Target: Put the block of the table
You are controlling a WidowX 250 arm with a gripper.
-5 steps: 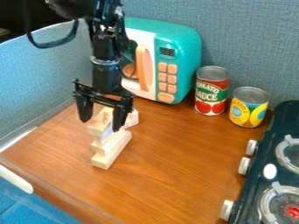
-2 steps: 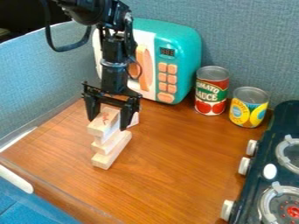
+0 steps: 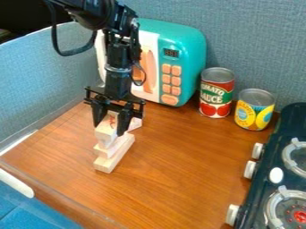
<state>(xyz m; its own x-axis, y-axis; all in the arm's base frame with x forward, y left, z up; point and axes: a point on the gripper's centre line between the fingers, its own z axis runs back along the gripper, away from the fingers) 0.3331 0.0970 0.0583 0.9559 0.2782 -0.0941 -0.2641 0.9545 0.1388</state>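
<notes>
Table (image 3: 179,165) spreads out in front of the microwave (image 3: 185,40), all warm brown wood. Right of the microwave and nearer to me sits the stove (image 3: 270,137), with its white knobs (image 3: 250,170). The black arm (image 3: 119,56) comes down before the microwave's left part, and its gripper (image 3: 111,129) hangs low in front of that same part. Just right of the microwave stands the red can (image 3: 217,94), with the yellow can (image 3: 254,109) farther right. The top block (image 3: 106,130) is in front of the microwave, over the lower blocks (image 3: 106,164); the rear block (image 3: 136,124) lies nearer the microwave's foot. See how the fingers (image 3: 124,124) have drawn together from their wider spread a moment ago: they now grasp the top block. Its near end has swung a little to the right, while the lower blocks, cans and microwave look just as they did.
</notes>
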